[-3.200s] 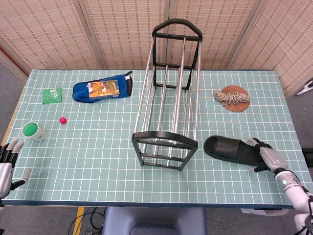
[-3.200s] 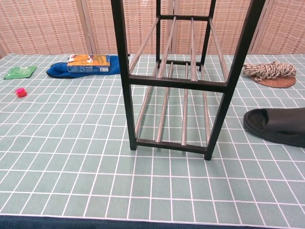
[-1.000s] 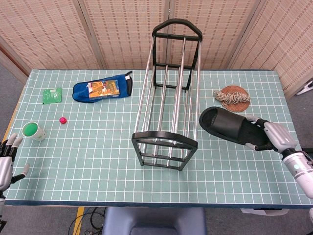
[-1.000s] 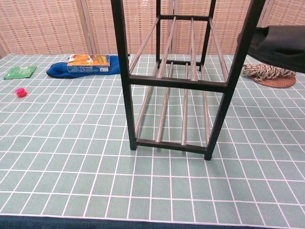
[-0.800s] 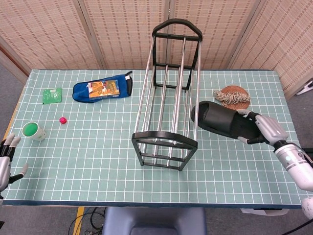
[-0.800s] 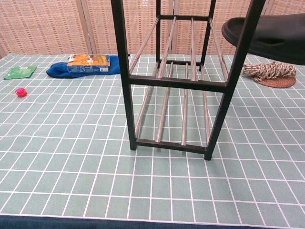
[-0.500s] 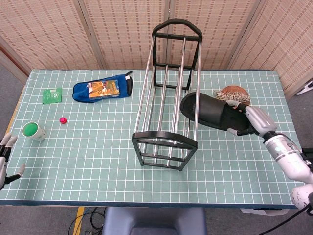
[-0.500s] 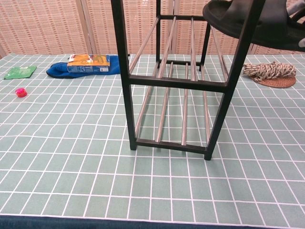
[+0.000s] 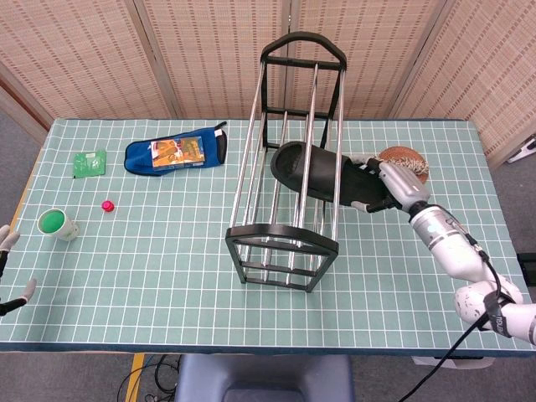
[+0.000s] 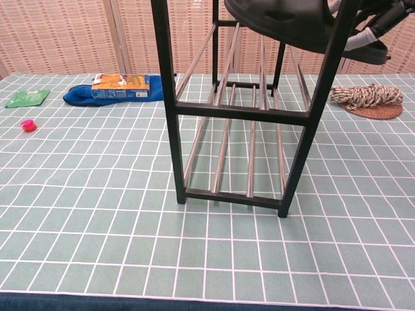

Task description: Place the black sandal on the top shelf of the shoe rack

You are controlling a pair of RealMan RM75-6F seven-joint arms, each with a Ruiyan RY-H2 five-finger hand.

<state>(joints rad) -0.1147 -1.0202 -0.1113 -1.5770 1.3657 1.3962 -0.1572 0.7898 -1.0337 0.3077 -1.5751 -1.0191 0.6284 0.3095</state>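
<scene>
The black sandal (image 9: 311, 172) hangs below top-shelf height with its toe reaching in under the top rails of the black-and-chrome shoe rack (image 9: 283, 251). My right hand (image 9: 387, 186) grips its heel end from the right, outside the rack. In the chest view the sandal (image 10: 279, 19) sits at the top edge behind the rack's front right post (image 10: 324, 78), and only part of my right hand (image 10: 373, 29) shows. I cannot tell whether the sandal rests on the rails below it. My left hand (image 9: 8, 268) is at the table's front left edge, fingers apart, holding nothing.
A blue pouch (image 9: 176, 152) with an orange pack on it lies back left, near a green packet (image 9: 89, 162). A small pink ball (image 9: 107, 205) and a green-topped cup (image 9: 57, 223) sit left. A rope coil (image 10: 366, 96) on a brown mat lies right of the rack.
My right hand lifted the sandal off the table and carried it left and up, from beside the rack to under the top rails. My left hand slid further out of view.
</scene>
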